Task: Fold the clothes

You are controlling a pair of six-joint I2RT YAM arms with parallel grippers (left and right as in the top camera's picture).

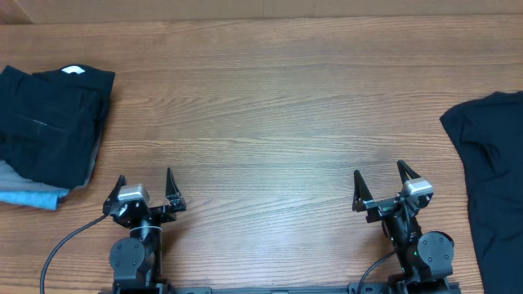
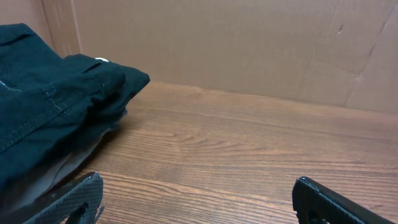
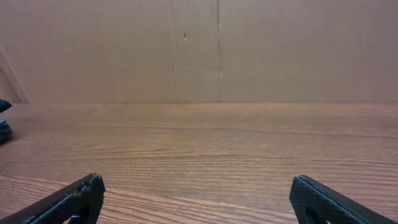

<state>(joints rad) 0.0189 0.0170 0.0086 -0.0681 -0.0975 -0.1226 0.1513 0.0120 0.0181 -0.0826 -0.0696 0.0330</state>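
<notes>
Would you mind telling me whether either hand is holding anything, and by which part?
Nothing is held: the left hand and the right hand are both open and empty, clear of the black clothes.

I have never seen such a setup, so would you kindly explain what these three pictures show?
These are two robot arms at a wooden table, each ending in a two-finger gripper. One picture looks down from above; the others come from wrist cameras, showing each arm's own fingers. The left gripper and right gripper are open, holding nothing. On the left, a folded black garment tops a grey garment and a light-blue garment; an unfolded black garment lies at the right edge.
</notes>
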